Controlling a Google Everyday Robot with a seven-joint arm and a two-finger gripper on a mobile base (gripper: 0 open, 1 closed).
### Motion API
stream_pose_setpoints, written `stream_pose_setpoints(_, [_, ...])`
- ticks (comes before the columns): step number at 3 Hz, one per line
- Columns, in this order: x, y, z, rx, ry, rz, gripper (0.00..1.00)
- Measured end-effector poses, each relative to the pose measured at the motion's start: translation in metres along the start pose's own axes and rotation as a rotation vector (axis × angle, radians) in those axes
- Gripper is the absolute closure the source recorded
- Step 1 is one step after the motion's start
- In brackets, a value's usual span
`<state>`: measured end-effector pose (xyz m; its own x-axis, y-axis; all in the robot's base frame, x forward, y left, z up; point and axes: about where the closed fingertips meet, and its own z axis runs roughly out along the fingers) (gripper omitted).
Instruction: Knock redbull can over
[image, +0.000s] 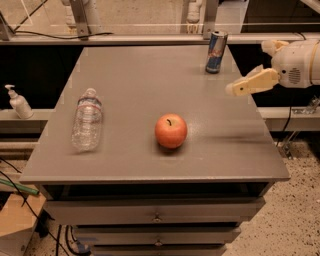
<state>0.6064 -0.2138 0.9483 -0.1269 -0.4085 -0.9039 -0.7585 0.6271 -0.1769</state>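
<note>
The redbull can (216, 52) stands upright at the far right of the grey table top (145, 85), blue and silver with a silver top. My gripper (243, 86) reaches in from the right edge, held above the table. It is to the right of the can and a little nearer to the camera, apart from it.
A red apple (171, 130) sits near the middle front of the table. A clear water bottle (87, 119) lies on its side at the left. A soap dispenser (18, 102) stands on a shelf left of the table. Drawers are below the table top.
</note>
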Motion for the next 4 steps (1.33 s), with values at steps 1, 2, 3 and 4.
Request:
stream_pose_setpoints(1, [0.000, 0.000, 0.000, -0.001, 0.000, 0.000, 0.00])
stream_pose_setpoints(2, [-0.004, -0.006, 0.020, -0.004, -0.034, 0.010, 0.00])
stream_pose_setpoints(3, [-0.006, -0.021, 0.047, 0.004, -0.061, 0.023, 0.00])
stream_pose_setpoints(4, [-0.006, -0.040, 0.075, 0.030, -0.111, 0.058, 0.00])
